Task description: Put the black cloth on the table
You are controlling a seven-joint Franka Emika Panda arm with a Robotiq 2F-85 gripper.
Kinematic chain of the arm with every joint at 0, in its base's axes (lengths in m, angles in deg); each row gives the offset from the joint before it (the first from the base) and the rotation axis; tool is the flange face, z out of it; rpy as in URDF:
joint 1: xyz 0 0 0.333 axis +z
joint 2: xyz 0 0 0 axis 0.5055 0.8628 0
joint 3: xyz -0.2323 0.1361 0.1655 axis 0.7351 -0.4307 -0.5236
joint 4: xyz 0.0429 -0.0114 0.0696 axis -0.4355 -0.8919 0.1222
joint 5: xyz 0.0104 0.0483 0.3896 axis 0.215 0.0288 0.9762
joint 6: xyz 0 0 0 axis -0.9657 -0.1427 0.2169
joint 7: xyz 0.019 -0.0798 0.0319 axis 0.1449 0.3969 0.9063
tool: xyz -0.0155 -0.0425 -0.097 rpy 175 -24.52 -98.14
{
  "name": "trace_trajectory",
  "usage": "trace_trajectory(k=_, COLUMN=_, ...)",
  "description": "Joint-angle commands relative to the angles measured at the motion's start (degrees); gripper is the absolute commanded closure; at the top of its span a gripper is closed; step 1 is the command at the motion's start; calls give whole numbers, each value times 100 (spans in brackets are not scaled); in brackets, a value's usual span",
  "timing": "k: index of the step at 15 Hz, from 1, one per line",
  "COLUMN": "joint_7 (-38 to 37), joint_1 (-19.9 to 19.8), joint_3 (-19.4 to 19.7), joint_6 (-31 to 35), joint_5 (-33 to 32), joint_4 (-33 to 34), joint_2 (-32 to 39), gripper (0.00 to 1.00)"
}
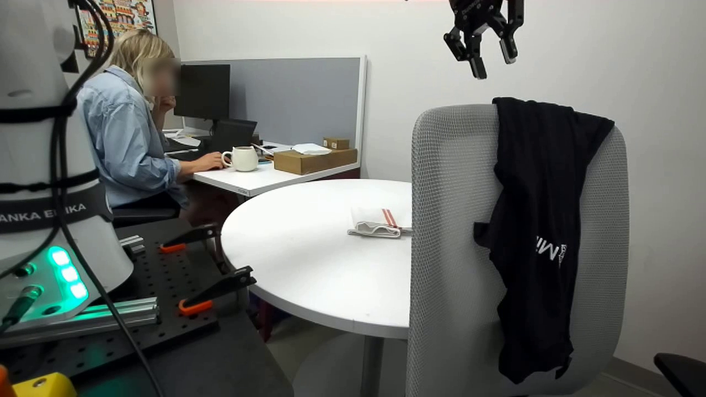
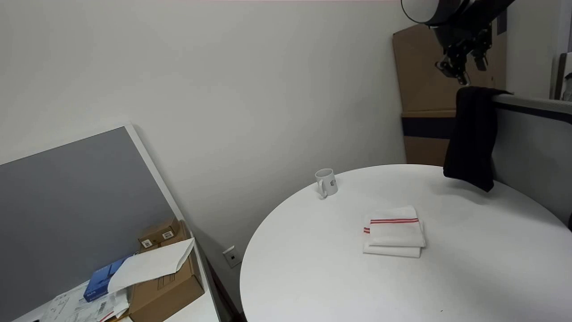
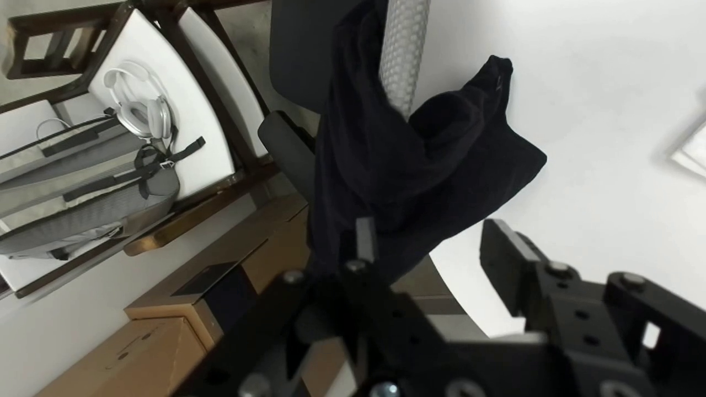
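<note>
My gripper (image 1: 493, 63) hangs above the black cloth (image 1: 538, 215), fingers (image 1: 508, 51) about half open, with a gap between us. The cloth's draped over a gray mesh chair back (image 1: 455, 264), hanging down both sides. It's got white print (image 1: 549, 250), but the folds break it up so I can't read it all. In the wrist view one finger overlaps the cloth, black on black, so the outline's kinda lost. In an exterior view the chair back blocks part of the round white table (image 1: 309, 259) and one end of the folded striped towel (image 1: 378, 225); the wrist view only catches a corner of the towel. Can't tell whether the cloth's table-side end touches the table. My arm (image 1: 33, 149) runs off the top in both exterior views.
</note>
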Motion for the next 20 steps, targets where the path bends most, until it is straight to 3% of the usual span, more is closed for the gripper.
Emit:
trace_trajectory(k=1, joint_7=111, joint_1=1, joint_3=27, joint_6=48, joint_5=-5, joint_4=-1, joint_2=34, gripper=15)
trace_trajectory(k=3, joint_7=75, joint_1=3, joint_3=41, joint_6=19, joint_5=-110, joint_4=-13, joint_2=107, gripper=1)
trace_trajectory(k=9, joint_7=22, joint_1=-10, joint_3=103, joint_6=-7, joint_5=-305, joint_4=-58, joint_2=323, gripper=0)
trace_trajectory(k=10, joint_7=22, joint_1=-8, joint_3=110, joint_6=-16, joint_5=-324, joint_4=-54, joint_2=346, gripper=25)
trace_trajectory(k=11, joint_7=21, joint_1=-8, joint_3=118, joint_6=-15, joint_5=-341, joint_4=-46, joint_2=373, gripper=26)
trace_trajectory(k=20, joint_7=20, joint_1=-6, joint_3=150, joint_6=-28, joint_5=-482, joint_4=-70, joint_2=441, gripper=95)
